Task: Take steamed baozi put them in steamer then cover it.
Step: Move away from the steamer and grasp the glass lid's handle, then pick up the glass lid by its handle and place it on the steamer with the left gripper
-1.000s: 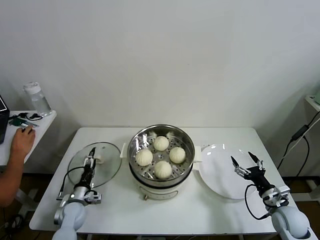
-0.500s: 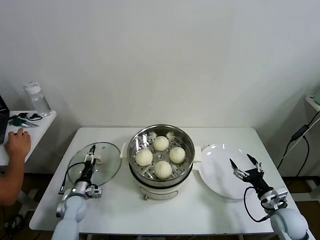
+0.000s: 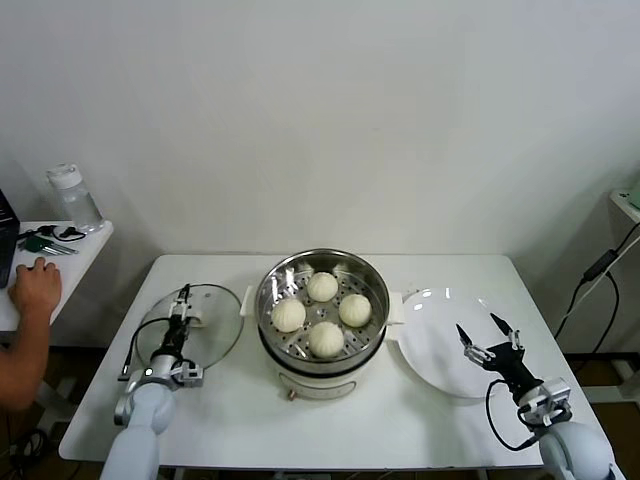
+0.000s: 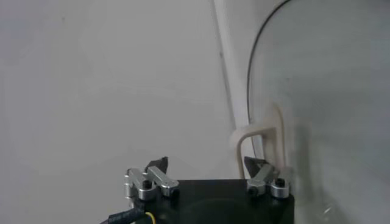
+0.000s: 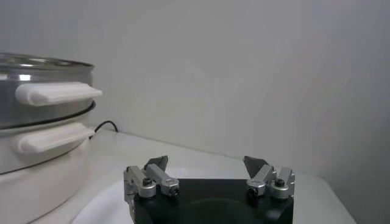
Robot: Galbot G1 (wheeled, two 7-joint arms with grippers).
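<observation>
At far left a person's hand (image 3: 36, 283) rests on a side table (image 3: 70, 262) that also carries a water bottle (image 3: 74, 197). On the white table (image 3: 330, 420), the cover (image 3: 192, 327) lies flat at the left end, its cream handle's long axis running roughly along the wall. The left gripper (image 3: 180, 312) sits over that handle, jaws apart around it; whether they touch it is hard to judge. At centre the steamer (image 3: 322, 322) stands open, holding four steamed baozi (image 3: 322, 308), domes up, on its perforated tray. To the right lies a white plate (image 3: 442, 340). The right gripper (image 3: 488, 336) hovers over the plate's near edge, jaws released and empty. A plain white wall stands behind.
</observation>
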